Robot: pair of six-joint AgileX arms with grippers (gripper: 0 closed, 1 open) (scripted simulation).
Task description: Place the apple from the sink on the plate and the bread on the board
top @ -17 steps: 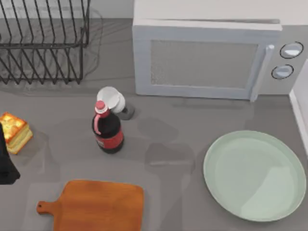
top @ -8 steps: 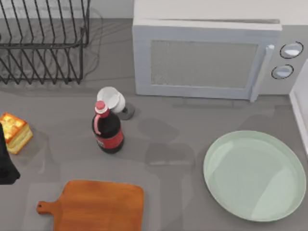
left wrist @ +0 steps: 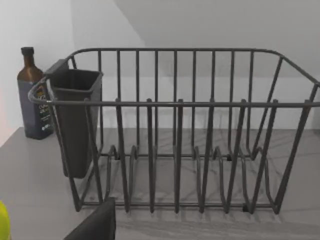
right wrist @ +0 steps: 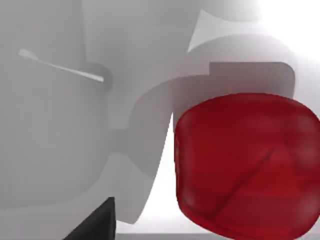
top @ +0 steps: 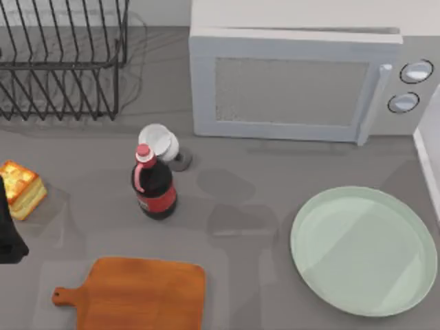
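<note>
Your right gripper hangs close over the apple (right wrist: 245, 165) in the pale sink; I cannot tell how its fingers stand. Centre on the fruit before pinching. Your left arm waits beside the bread (top: 20, 187), its fingers' state unclear too.

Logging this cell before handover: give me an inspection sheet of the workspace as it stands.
Surface: grey counter, dry.
Job's things: bread at left edge, off the board; plate bare; apple close before the right wrist camera.
Clutter: red-capped bottle, white cup, dark bottle.
Grippers: left gripper beside the bread.
Cables: nothing seen.
Surroundings: dish rack, microwave.
</note>
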